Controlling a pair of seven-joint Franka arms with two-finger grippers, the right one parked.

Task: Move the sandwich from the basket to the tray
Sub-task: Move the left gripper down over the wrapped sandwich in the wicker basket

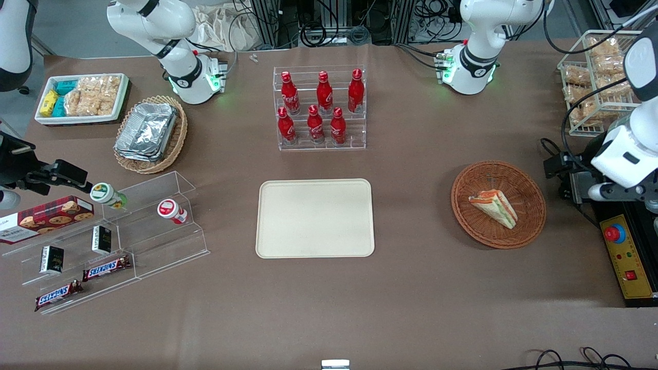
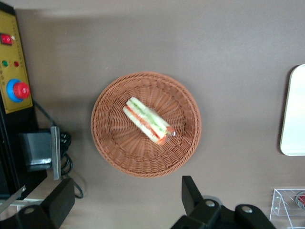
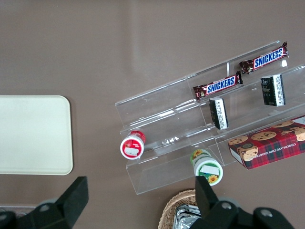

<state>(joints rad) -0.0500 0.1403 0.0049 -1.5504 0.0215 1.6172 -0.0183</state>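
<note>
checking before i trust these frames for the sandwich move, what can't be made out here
- Gripper: front view cuts part of the working arm off at the picture edge; the gripper itself shows in both views, open, above the table beside the basket.
- Sandwich: its underside is hidden against the basket in both views.
- Tray: the wrist view shows only one edge; the rest is cut off.
- Sandwich filling: red and green layers show, but not exactly what they are.

My front camera sits high, looking steeply down over the whole worktop (image 1: 421,298) toward both arm bases. My left wrist camera looks straight down from well above the basket (image 2: 146,124), with the spread tool (image 2: 125,202) fingers framing it. My right wrist camera looks straight down on the acrylic shelf (image 3: 209,129). All three views share the tray (image 1: 315,218); each wrist view catches one edge.
</note>
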